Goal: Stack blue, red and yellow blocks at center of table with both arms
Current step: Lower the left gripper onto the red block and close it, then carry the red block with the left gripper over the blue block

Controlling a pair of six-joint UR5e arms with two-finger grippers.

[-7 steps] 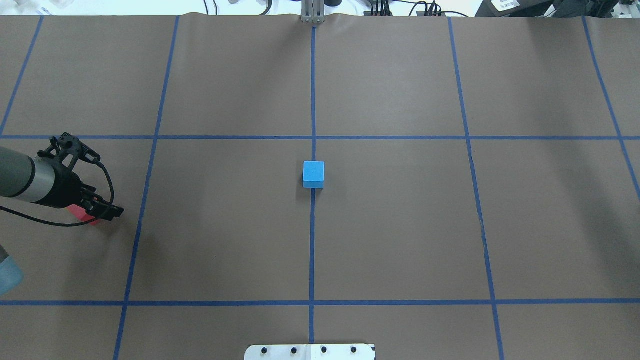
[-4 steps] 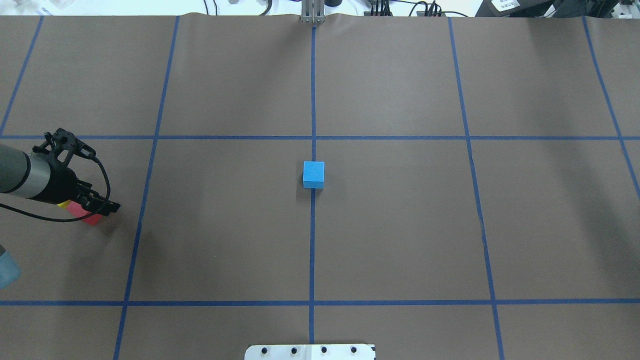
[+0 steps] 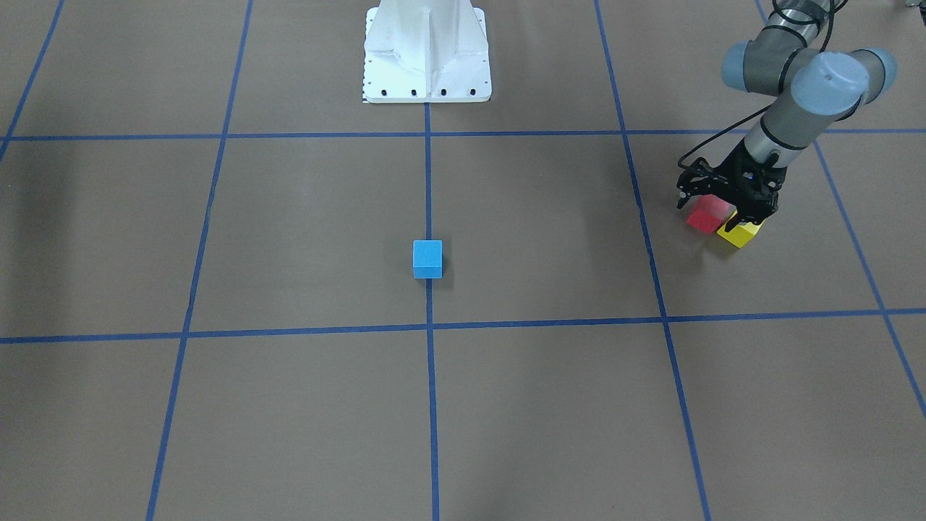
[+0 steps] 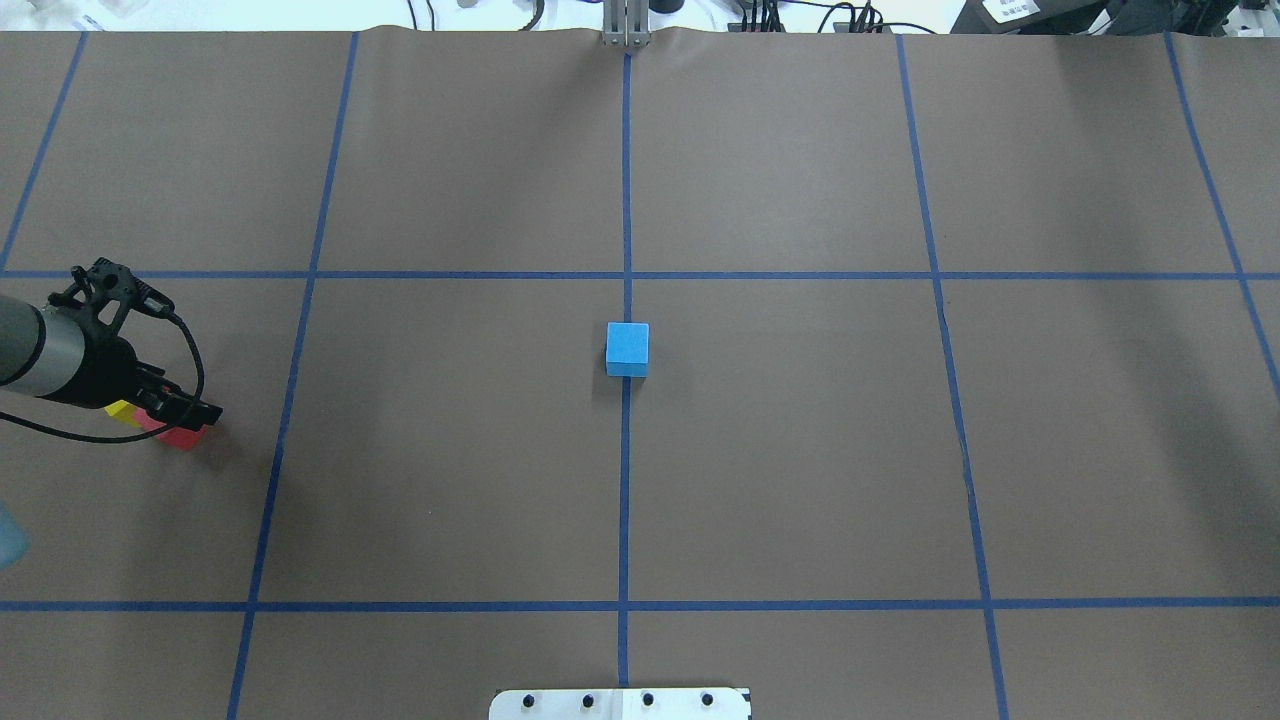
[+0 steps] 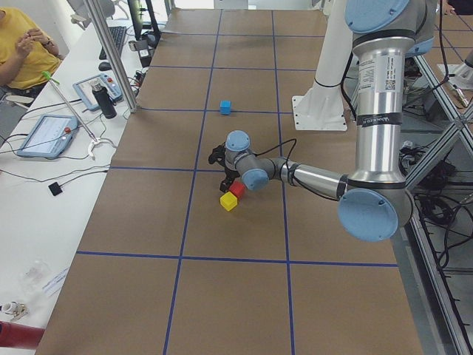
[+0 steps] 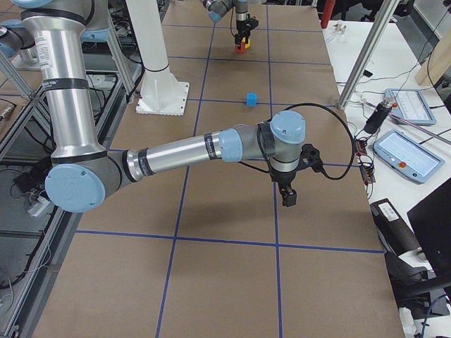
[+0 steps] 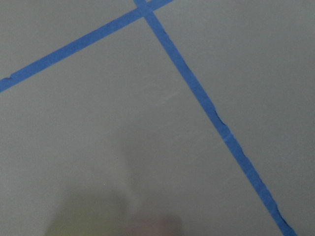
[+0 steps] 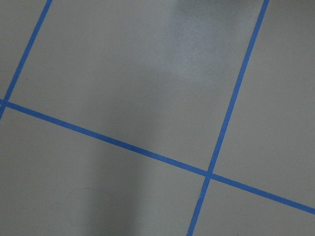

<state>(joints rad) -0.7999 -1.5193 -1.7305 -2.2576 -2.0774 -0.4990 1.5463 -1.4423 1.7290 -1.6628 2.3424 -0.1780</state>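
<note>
**Asker:** Where are the three blocks?

**Robot:** The blue block (image 4: 627, 349) sits on the middle tape line (image 4: 624, 500) of my brown table (image 4: 800, 450), close to the table's centre. The red block (image 3: 705, 215) and the yellow block (image 3: 739, 233) are far out on my left side. They lie next to each other, touching, and well apart from the blue block.

**Asker:** What is your left hand doing?

**Robot:** My left gripper (image 3: 725, 210) points down, low over that pair and mostly above the red block. Its two black fingers stand apart. The red block looks blurred beneath them, so I cannot tell whether either finger touches it. The yellow block shows just past the gripper, on the side away from the table's centre.

**Asker:** And your right hand?

**Robot:** My right gripper (image 6: 288, 198) hangs over bare table on my right side. It points down and is well apart from all three blocks. It shows in one side view alone, and from there I cannot tell whether its fingers are together or apart.

**Asker:** What do your wrist cameras show?

**Robot:** Each shows brown surface with a tape line crossing another. The left wrist view also has a dim yellowish and pinkish smudge at its bottom edge, too blurred to name.
</note>
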